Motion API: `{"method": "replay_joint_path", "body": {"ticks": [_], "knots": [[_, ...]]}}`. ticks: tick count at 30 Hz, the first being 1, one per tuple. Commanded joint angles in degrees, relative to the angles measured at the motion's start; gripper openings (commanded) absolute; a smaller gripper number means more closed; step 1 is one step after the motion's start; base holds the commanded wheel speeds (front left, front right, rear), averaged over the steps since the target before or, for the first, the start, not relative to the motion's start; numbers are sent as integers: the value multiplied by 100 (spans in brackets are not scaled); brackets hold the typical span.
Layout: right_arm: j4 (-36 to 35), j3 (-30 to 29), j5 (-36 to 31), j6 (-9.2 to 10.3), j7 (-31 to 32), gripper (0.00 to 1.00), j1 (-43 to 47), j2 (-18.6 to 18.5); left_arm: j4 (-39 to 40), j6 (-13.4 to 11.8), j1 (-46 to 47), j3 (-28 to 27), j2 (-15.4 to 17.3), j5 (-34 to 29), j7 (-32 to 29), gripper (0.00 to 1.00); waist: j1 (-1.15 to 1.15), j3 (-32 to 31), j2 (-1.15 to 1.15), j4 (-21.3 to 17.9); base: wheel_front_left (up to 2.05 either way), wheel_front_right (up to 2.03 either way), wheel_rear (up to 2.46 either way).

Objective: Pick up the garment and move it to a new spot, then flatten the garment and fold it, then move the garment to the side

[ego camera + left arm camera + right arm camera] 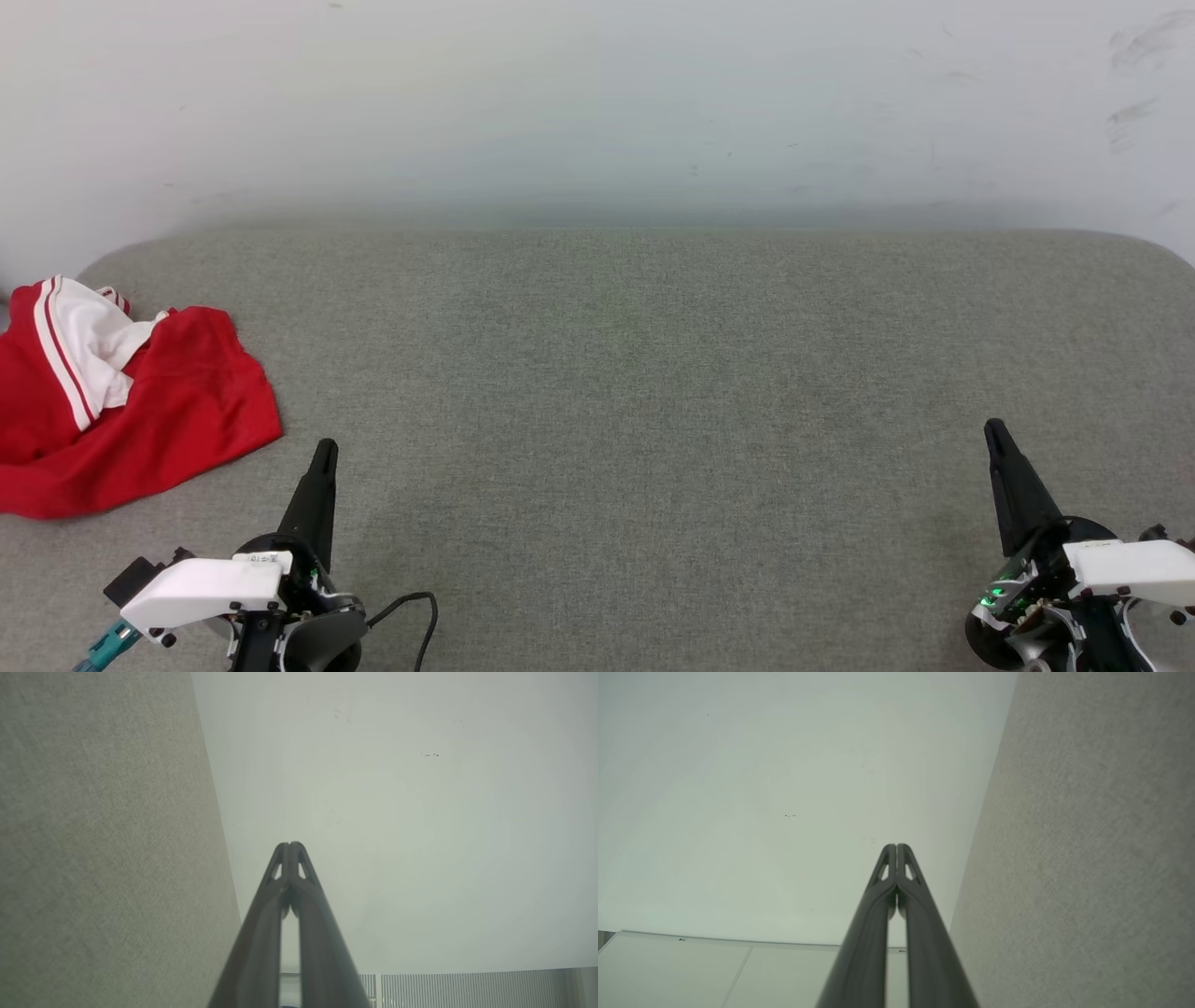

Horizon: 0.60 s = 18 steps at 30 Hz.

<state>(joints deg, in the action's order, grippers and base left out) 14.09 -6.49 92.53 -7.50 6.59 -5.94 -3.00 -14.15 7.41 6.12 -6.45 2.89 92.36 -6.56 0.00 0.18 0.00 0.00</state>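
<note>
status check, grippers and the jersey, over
Left gripper shut, empty. Right gripper shut, empty. Jersey bunched at far left of grey surface, apart from both grippers. Nothing in the way.

One garment (177, 420) lies on one grey fabric surface (635, 392); it runs past the head view's edge, so it is probably a single piece. There are two grippers, the left gripper (324, 453) and the right gripper (995, 434). There is one pale wall (597, 103) and one black cable (417, 611).
</note>
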Motion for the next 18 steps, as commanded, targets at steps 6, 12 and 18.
{"method": "replay_joint_path", "body": {"ticks": [6,12,18], "knots": [[5,1,-25,2,1,0,-70,20,8,29,36,-19,-8,12,-10,0,0,0,0,0,0,0,0],[5,0,-25,2,1,0,-70,20,8,29,36,-18,-8,12,-10,0,0,0,0,0,0,0,0],[5,0,-25,2,1,0,-70,20,8,29,36,-19,-8,12,-10,0,0,0,0,0,0,0,0]]}}
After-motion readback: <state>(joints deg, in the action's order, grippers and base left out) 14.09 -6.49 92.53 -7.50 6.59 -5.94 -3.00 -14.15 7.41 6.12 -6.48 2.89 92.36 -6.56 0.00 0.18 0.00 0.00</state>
